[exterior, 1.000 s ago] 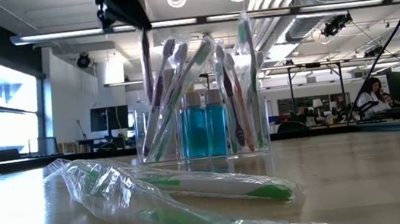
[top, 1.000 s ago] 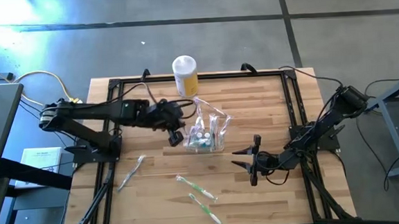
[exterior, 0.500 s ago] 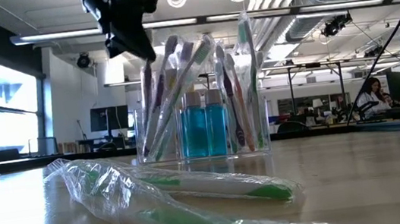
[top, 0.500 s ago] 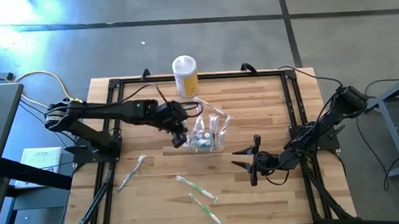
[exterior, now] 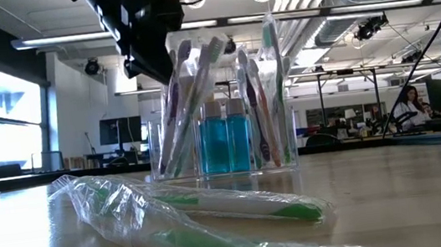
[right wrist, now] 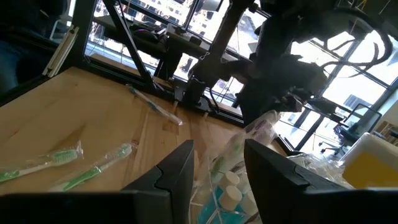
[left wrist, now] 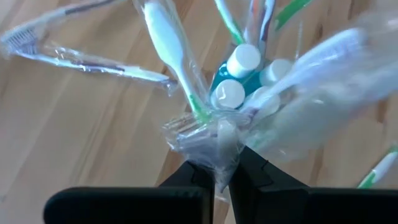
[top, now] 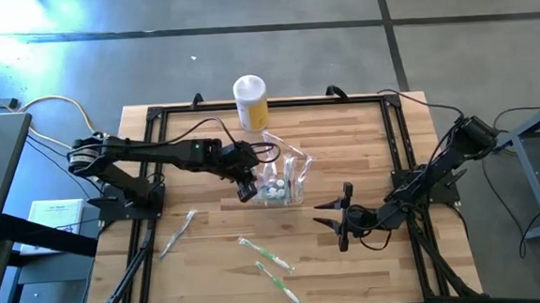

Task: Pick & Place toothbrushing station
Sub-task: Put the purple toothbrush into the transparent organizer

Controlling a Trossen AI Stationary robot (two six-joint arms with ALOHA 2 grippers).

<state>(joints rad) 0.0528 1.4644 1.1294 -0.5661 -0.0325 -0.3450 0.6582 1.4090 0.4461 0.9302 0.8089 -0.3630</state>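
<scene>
High view: the holder (top: pixel 278 181), a clear plastic stand crowded with wrapped toothbrushes and four small blue bottles, sits near the middle of the wooden table (top: pixel 344 137), toward the far side. The left gripper (top: pixel 247 186) is at the holder's left edge, its arm reaching in from the left. A yellow canister (top: pixel 251 103) with a white lid stands beyond the holder at the far edge. The right gripper (top: pixel 338 217) rests apart to the right of the holder, jaws parted with nothing between them. Three wrapped toothbrushes lie loose on the table: one (top: pixel 177 232) at front left, two (top: pixel 267 255) (top: pixel 276 283) in front of the holder.

Low view: the holder (exterior: pixel 223 140) stands upright on the table, brushes leaning out of it, blue bottles (exterior: pixel 226 144) in the centre. The left gripper (exterior: pixel 148 61) hangs over its left side. A wrapped toothbrush (exterior: pixel 214 209) lies close to the camera. A person (exterior: pixel 409 107) sits in the room behind.

Left wrist view: the jaws are almost closed, pinching a wad of clear wrapper (left wrist: pixel 219 140) of a brush standing in the holder; white bottle caps (left wrist: pixel 242 60) just beyond.

Right wrist view: the fingers (right wrist: pixel 181 163) stand parted and empty; the holder (right wrist: pixel 236 180) and the left arm are beyond them.
</scene>
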